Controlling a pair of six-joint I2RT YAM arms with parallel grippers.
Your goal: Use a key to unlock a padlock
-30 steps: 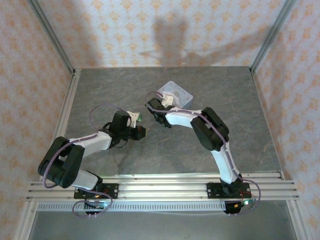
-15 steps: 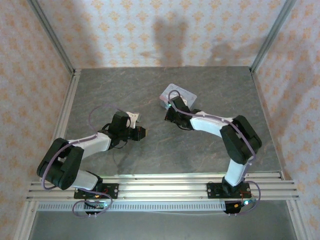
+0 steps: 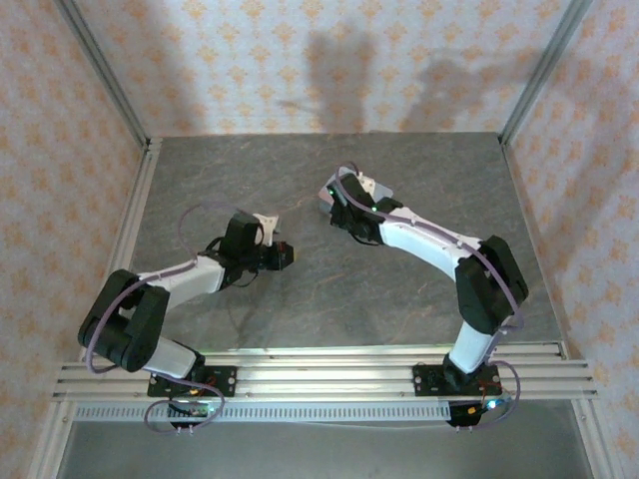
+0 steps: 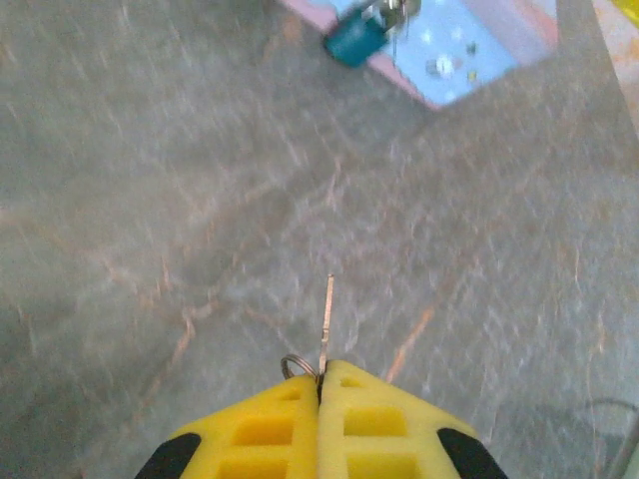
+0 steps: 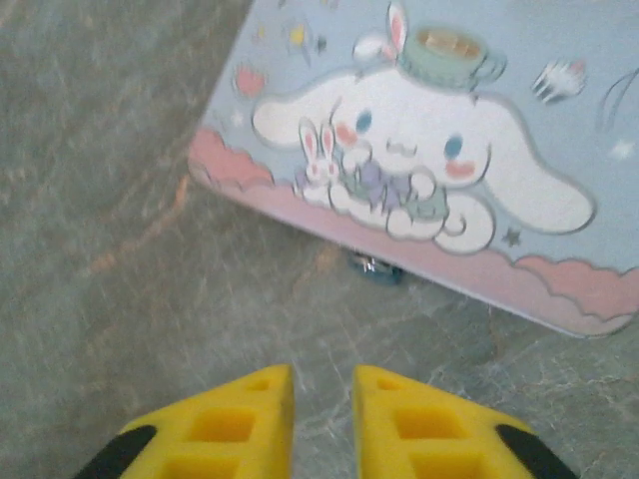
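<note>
Grips the key in the clenched left end effector, blade aimed at the small teal padlock on the pink rim of the cartoon case — well apart from it. Hovers the right end effector, slightly parted and empty, near that rim above the surface. Seems to be the approach step — next calls for steadying the lock and lining the blade up with the keyhole.

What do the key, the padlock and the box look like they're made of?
key: thin bare metal, pale sheen, on a wire ring.
padlock: teal body, probably painted metal, with a silvery shackle; the blur leaves it open.
box: smooth surface with printed cartoon artwork; tin or plastic, can't tell.
</note>
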